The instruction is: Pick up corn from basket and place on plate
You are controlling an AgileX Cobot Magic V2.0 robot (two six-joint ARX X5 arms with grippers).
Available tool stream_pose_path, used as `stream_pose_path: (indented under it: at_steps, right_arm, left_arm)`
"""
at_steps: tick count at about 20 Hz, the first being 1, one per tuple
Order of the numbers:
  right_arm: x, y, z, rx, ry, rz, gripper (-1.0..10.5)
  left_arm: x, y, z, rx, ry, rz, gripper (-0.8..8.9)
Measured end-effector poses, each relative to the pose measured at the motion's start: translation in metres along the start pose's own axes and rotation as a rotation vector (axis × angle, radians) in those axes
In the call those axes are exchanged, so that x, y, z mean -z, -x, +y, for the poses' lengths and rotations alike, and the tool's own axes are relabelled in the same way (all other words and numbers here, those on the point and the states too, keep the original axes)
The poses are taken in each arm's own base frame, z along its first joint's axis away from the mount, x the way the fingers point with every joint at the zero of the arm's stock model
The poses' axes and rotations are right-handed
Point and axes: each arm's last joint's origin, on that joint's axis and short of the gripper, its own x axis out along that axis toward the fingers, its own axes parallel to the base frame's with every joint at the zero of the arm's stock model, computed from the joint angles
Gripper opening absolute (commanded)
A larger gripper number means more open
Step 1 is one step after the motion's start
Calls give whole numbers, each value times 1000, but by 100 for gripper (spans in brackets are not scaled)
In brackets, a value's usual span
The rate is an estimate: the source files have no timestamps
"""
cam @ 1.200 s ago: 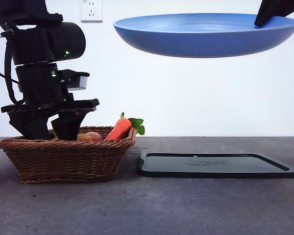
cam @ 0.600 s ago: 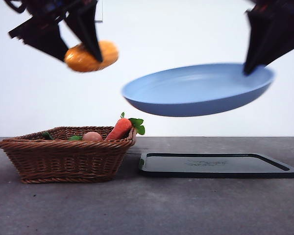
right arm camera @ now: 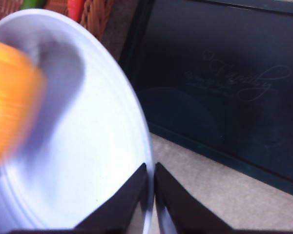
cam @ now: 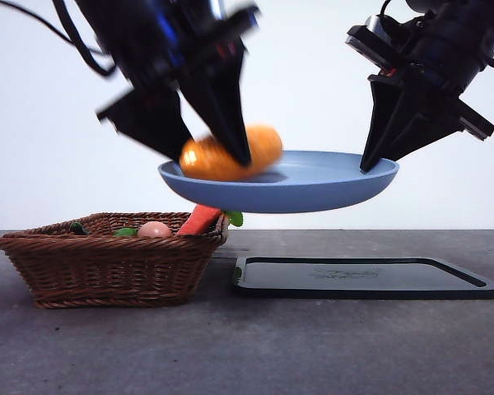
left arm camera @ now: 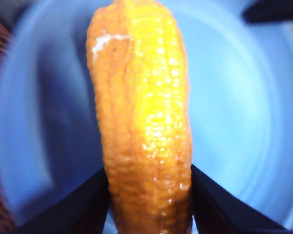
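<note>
— Corn (cam: pixel 230 153) sat clamped between the black jaws of the left hand (cam: pixel 216 161), didn't it?

— It did. In the left wrist view the cob (left arm camera: pixel 142 117) ran lengthwise out from the jaws, pinched near one end, with pale blue under it on every side. Half a second before, that hand had carried it high above the basket; now it had swung across and down, so the corn hung over the near side of the plate (cam: pixel 313 188).

— And the plate itself?

— Held in the air by the right hand (right arm camera: pixel 151 187), its two jaws nipped thin on the rim. The plate (right arm camera: pixel 88 146) had come lower and towards the left hand as well, and sat nearly level above the gap between basket and tray.

— So the task was close?

— I judged only the release remained; whether the cob touched the plate I could not tell through the blur.

— Materials?

— Corn bumpy, glossy, yellow-orange, a stubby oval. Plate smooth plastic, shallow, with a raised rim. Below the left hand stood the woven brown wicker basket (cam: pixel 107 262), a carrot (cam: pixel 199 220) and a pinkish egg-like thing (cam: pixel 155 230) inside. Beneath the right hand lay a flat black tray (cam: pixel 366 277) on the grey table (cam: pixel 247 350).
</note>
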Motion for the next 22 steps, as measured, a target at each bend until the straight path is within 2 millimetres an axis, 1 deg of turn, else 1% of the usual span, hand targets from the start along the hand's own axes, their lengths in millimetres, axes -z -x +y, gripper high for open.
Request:
stream_pose_path:
  at_steps: [3, 7, 10, 22]
  right_arm:
    - [0, 0, 0, 5, -2, 4, 2]
    - [1, 0, 0, -4, -5, 11, 2]
    - [1, 0, 1, -23, -4, 16, 2]
    - [3, 0, 0, -28, -13, 34, 2]
  left_arm:
    - [2, -13, -1, 1, -10, 34, 207]
    - [2, -14, -3, -13, -16, 32, 303]
    - [2, -14, -3, -30, -19, 29, 343]
    - [3, -14, -5, -33, -23, 37, 344]
